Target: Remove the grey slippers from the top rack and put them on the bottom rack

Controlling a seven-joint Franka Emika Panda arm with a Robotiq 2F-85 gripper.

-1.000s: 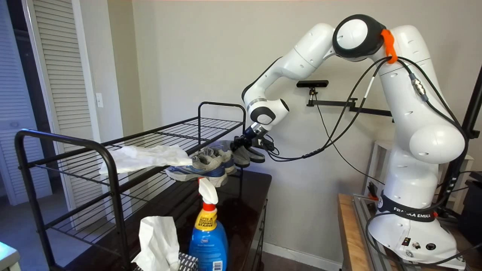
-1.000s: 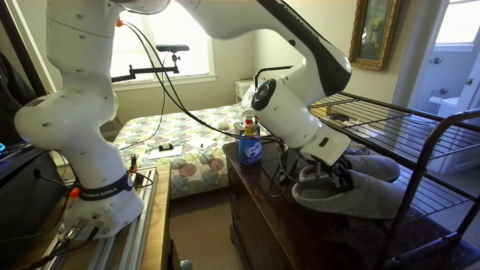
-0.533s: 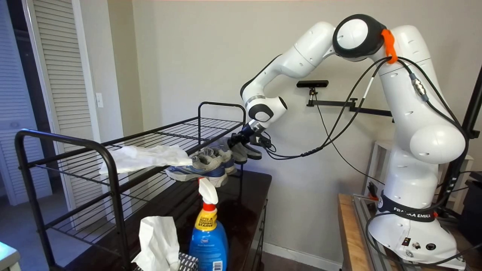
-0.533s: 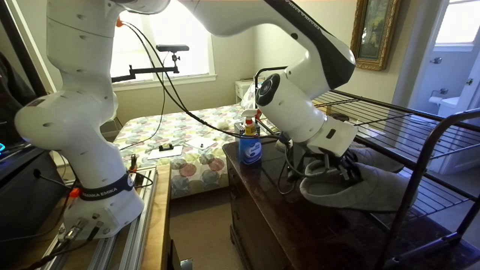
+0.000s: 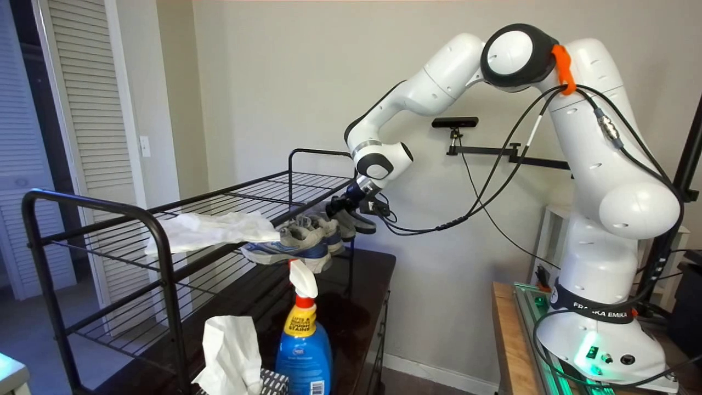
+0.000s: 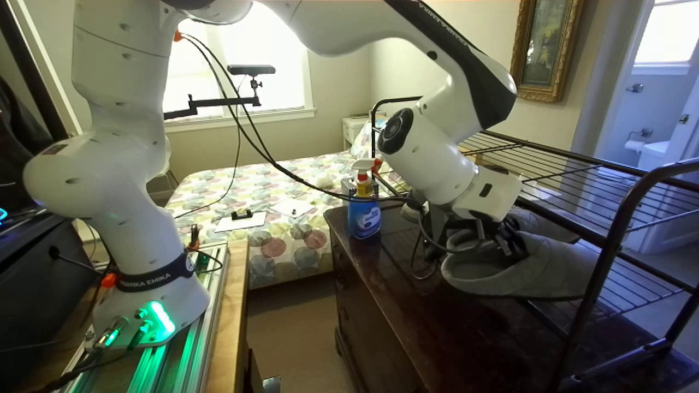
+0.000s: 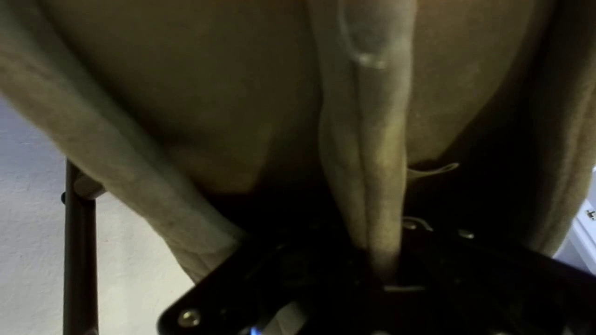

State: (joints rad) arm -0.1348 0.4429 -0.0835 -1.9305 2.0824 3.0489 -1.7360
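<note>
Tool [image 6: 511, 240] has edged toward the rack [image 6: 636, 191], clamping both grey slippers [image 6: 546, 265] by inner walls [image 7: 382, 186]; a toe snagging that post [image 6: 599, 273] could wrench one free!

In an exterior view you had a plain beige wall [image 5: 274, 82] edged by a white baseboard [image 5: 439, 376], with louvered doors [image 5: 93, 109] near a light switch [image 5: 145, 146]. In an exterior view you looked over a dark wooden dresser [image 6: 426, 305] and tan floor [image 6: 300, 322] to a bed [image 6: 292, 234] with a circle-patterned bedspread [image 6: 202, 188], a glaring window [image 6: 262, 43] behind it. A gilt-framed picture [image 6: 546, 49] hung near a doorway [image 6: 614, 76] that showed a toilet [image 6: 655, 157].
</note>
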